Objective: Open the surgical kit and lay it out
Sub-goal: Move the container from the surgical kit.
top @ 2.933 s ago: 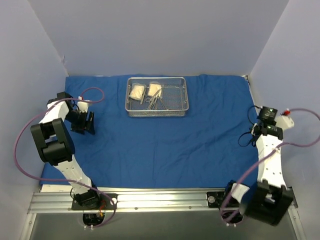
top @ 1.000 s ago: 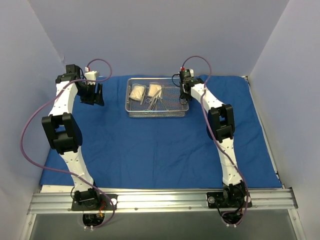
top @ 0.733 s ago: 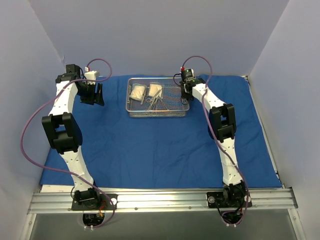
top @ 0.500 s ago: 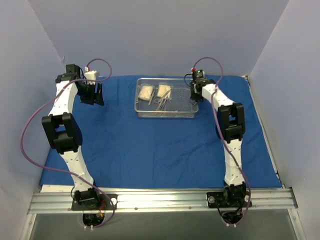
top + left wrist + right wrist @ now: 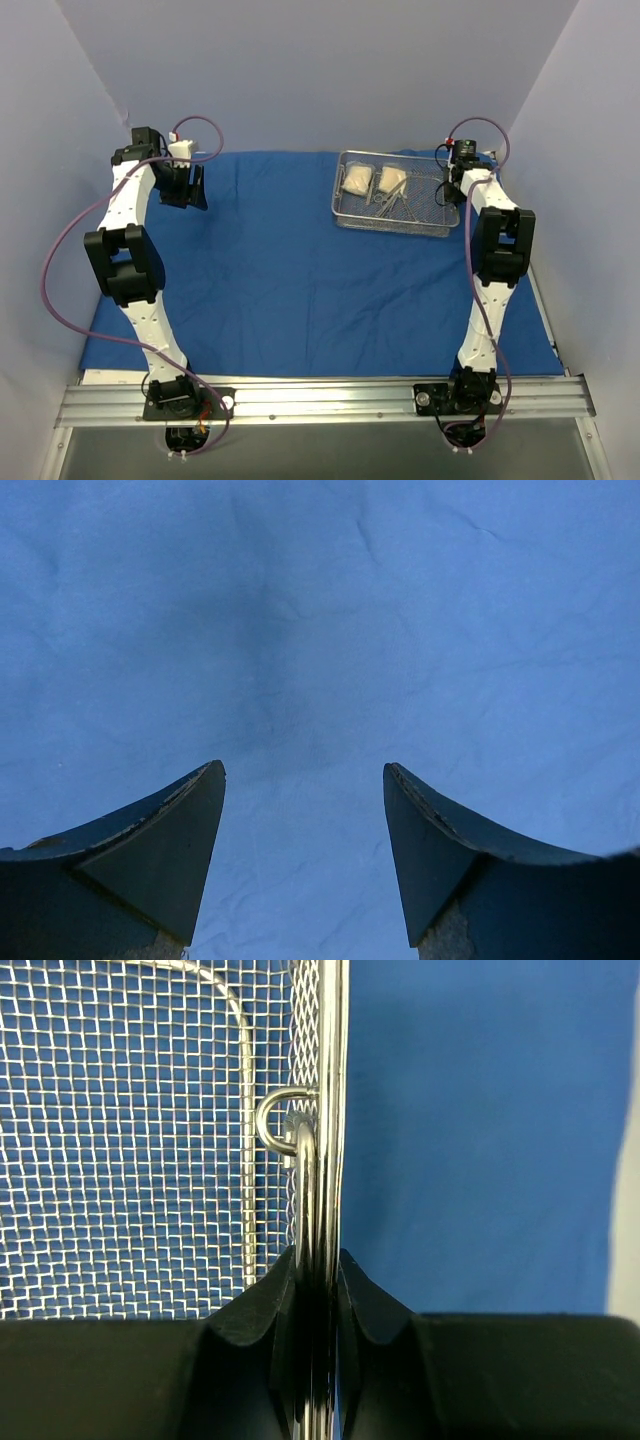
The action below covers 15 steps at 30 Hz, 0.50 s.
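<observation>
The surgical kit's blue cloth (image 5: 300, 270) lies spread flat over the table. Its wire-mesh steel tray (image 5: 395, 229) stands at the back right, holding two white gauze packets (image 5: 355, 181) (image 5: 391, 179) and small silver clamps (image 5: 388, 203). My right gripper (image 5: 455, 188) is shut on the tray's right wall. In the right wrist view the right gripper (image 5: 318, 1252) pinches the steel rim (image 5: 335, 1080) just below a small wire loop (image 5: 270, 1120). My left gripper (image 5: 193, 200) hangs open over bare cloth at the back left. Nothing sits between the left gripper's (image 5: 303, 767) fingers.
Pale walls close in the back and both sides. The right wall (image 5: 590, 200) is close to the tray and the right arm. A metal rail (image 5: 320, 400) runs along the near edge. Purple cables (image 5: 60, 260) loop off both arms.
My right gripper has shut on the tray's right wall and drawn the tray from the back middle to the back right. The left arm has held still over the last second.
</observation>
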Each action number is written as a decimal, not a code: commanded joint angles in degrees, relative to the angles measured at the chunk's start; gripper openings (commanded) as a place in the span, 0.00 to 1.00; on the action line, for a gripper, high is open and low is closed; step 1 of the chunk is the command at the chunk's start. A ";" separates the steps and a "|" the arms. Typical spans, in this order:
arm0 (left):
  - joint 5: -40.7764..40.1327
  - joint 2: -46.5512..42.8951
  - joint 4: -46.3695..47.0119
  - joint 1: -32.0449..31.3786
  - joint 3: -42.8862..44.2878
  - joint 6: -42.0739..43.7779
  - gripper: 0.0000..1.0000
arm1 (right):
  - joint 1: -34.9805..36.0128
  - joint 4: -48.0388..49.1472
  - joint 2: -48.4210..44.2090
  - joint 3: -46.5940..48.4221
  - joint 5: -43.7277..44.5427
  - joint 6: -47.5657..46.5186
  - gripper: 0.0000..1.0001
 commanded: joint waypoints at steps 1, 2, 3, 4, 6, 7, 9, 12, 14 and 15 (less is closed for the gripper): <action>-0.58 0.82 -0.03 0.19 2.76 0.28 0.73 | 1.42 2.17 1.62 8.72 4.84 -9.54 0.00; -0.76 0.99 -0.03 0.19 2.76 0.28 0.73 | 1.07 1.91 3.72 10.14 5.63 -11.38 0.00; -0.93 1.08 -0.03 0.19 2.76 0.37 0.73 | 0.63 1.82 4.79 11.37 6.51 -12.27 0.00; -1.28 1.08 0.05 0.19 2.76 0.37 0.73 | 0.36 1.55 5.84 12.69 7.13 -13.24 0.00; -1.55 1.43 0.05 0.19 2.85 0.20 0.73 | 0.19 0.85 9.09 17.00 10.20 -15.96 0.00; -1.64 1.70 -0.03 0.19 2.94 0.20 0.73 | 0.01 0.50 10.06 18.49 11.52 -16.67 0.00; -1.81 1.87 -0.03 0.01 3.11 0.20 0.73 | -0.43 0.41 12.26 21.66 14.07 -18.51 0.00; -2.34 2.14 -0.12 -0.17 3.20 0.37 0.74 | -1.75 1.11 13.50 23.07 15.57 -20.88 0.00; -2.60 2.40 -0.21 -0.25 3.46 0.37 0.73 | -2.88 2.16 13.50 22.90 15.49 -21.68 0.00; -2.78 2.49 -0.30 -0.34 3.46 0.46 0.74 | -3.33 2.34 13.50 22.81 14.88 -21.95 0.00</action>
